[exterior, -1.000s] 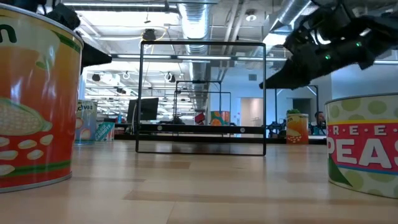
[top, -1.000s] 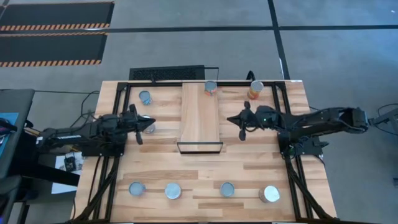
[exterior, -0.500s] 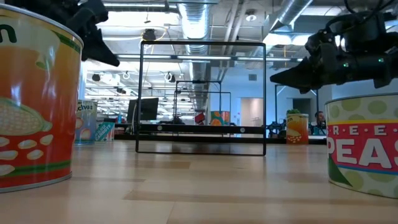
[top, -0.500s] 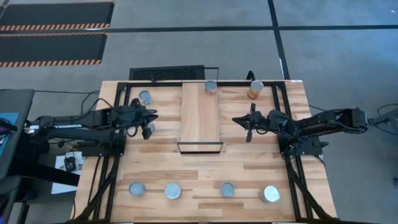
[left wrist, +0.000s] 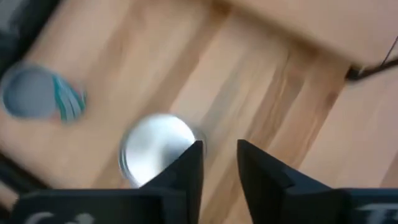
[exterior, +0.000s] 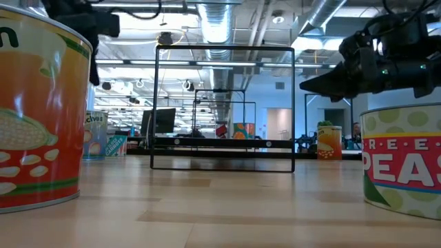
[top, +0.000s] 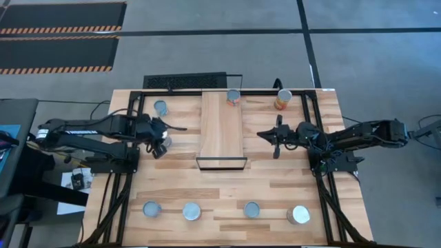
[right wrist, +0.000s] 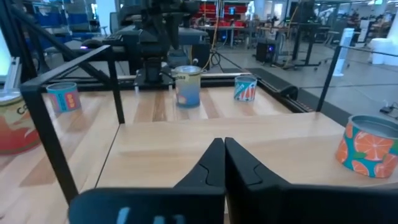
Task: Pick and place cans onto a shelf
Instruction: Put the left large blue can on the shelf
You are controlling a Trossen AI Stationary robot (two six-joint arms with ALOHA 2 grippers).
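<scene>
1. While the left gripper (top: 163, 135) hovers left of the shelf (top: 222, 131), its fingers (left wrist: 186, 167) stand slightly apart, holding nothing.
2. Just beside those fingertips stands a silver-topped can (left wrist: 157, 148), upright on the table (top: 227, 186), not between them.
3. Right of the shelf, the right gripper (top: 269, 134) hangs with fingers pressed together, empty.

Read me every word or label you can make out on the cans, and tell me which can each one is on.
"PEAS": red band on the green-spotted can at the low view's right edge; letters "R E E" above it.
"n": last letter of a cut-off word on the corn can at the low view's left.
Labels on the far cans are too small to read.
</scene>
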